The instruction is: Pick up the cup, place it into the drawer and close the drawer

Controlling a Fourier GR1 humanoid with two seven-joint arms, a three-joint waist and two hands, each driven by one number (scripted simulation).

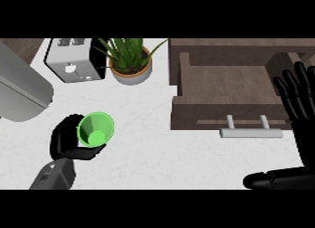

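Under everything runs the white speckled stone counter (153, 151), filling the middle of my view. Far right on it sits the dark brown wooden drawer (219, 84), pulled open, its inside bare wood, its front panel facing me with a pale grey bar handle (250, 132) sticking out on two posts. At the far left a big rounded grey metal body (15, 91) bulges in from the edge; I can't tell what it is.

My right hand (303, 107), black, stands at the right edge just beside the drawer, fingers straight and pointing to the far side, the thumb lying out low near the bottom of the view. It's open and holds nothing.

Far left of centre, there's a silver and black boxy toaster (71, 60), and right next to it a green spiky plant in a tan round pot (129, 62), between the toaster and the drawer.

My left hand (65, 142) comes up on its grey forearm at the near left, fingers curled round the small bright green cup (95, 129). The cup is tipped so its round mouth faces me, over the counter, well apart from the drawer and left of it.
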